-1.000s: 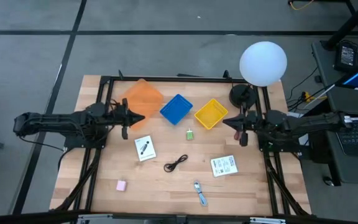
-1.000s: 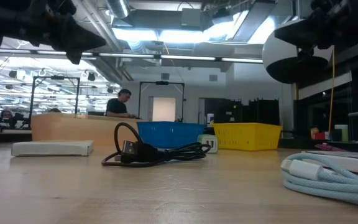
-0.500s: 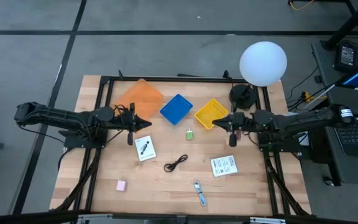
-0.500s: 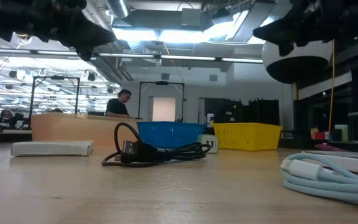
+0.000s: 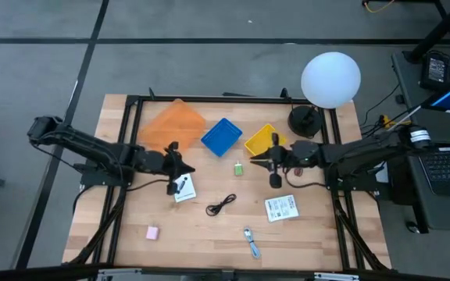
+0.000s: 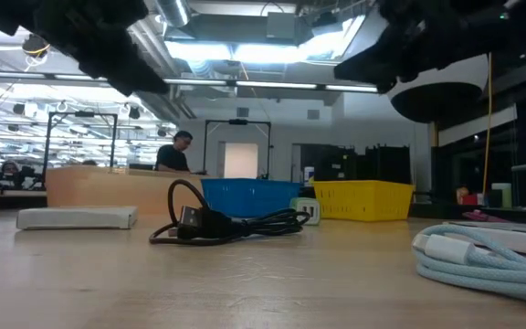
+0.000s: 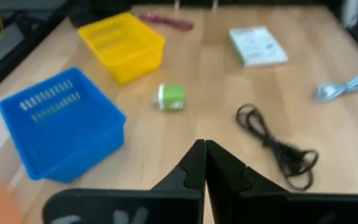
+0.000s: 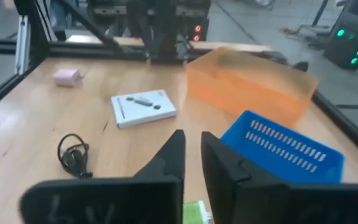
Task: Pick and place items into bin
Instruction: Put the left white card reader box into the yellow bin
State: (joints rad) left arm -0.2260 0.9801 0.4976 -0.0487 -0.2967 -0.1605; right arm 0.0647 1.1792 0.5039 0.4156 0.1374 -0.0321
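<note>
While both arms reach over the bench (image 5: 131,234), your left tool (image 5: 180,167) hangs above the white card (image 5: 182,187), fingers pressed together and empty. Your right tool (image 5: 266,163), open only a narrow slit and empty, hangs beside the green piece (image 5: 239,168), near the yellow bin (image 5: 265,142). The black cable (image 5: 221,205) lies between them.
</note>
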